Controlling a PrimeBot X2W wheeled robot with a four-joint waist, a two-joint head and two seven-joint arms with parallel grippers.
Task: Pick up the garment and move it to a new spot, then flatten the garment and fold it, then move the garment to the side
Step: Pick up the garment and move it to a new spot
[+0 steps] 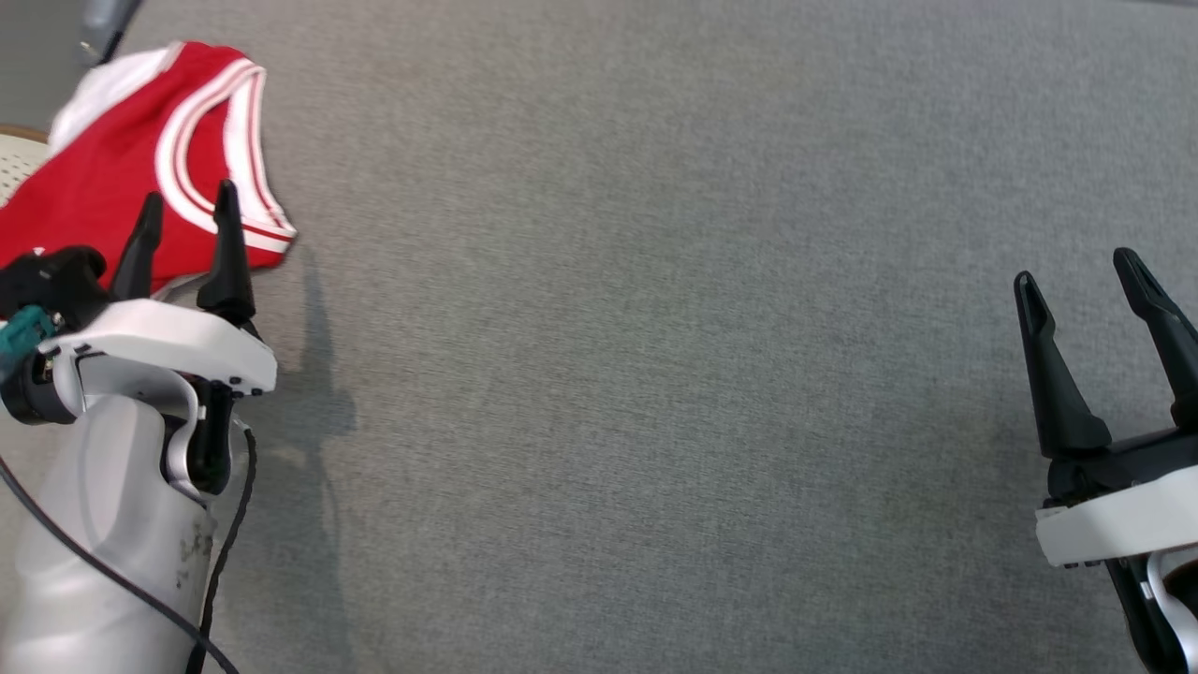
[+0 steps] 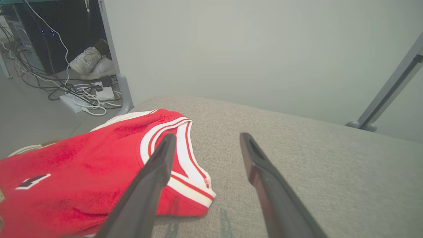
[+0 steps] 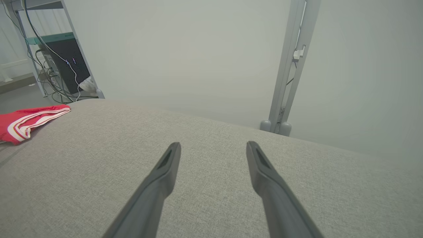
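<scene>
Left gripper (image 1: pixel 187 195): fingers spread wide, holding nothing; tips over the near right edge of the garment.
Right gripper (image 1: pixel 1076 267): equally wide apart, empty; well apart from the garment, across the surface.
Grey woven fabric surface (image 1: pixel 655 328): carries the garment at its far left corner.
Red sleeveless knit jersey with white striped trim (image 1: pixel 103 178): rumpled, ahead and left of the left gripper; long axis hard to tell, left part cut off by the head view.
Striped armhole hem (image 2: pixel 195 175): just beside the left finger in the left wrist view.
Nearer arm: left, plainly; probably a short dip forward to pinch.
</scene>
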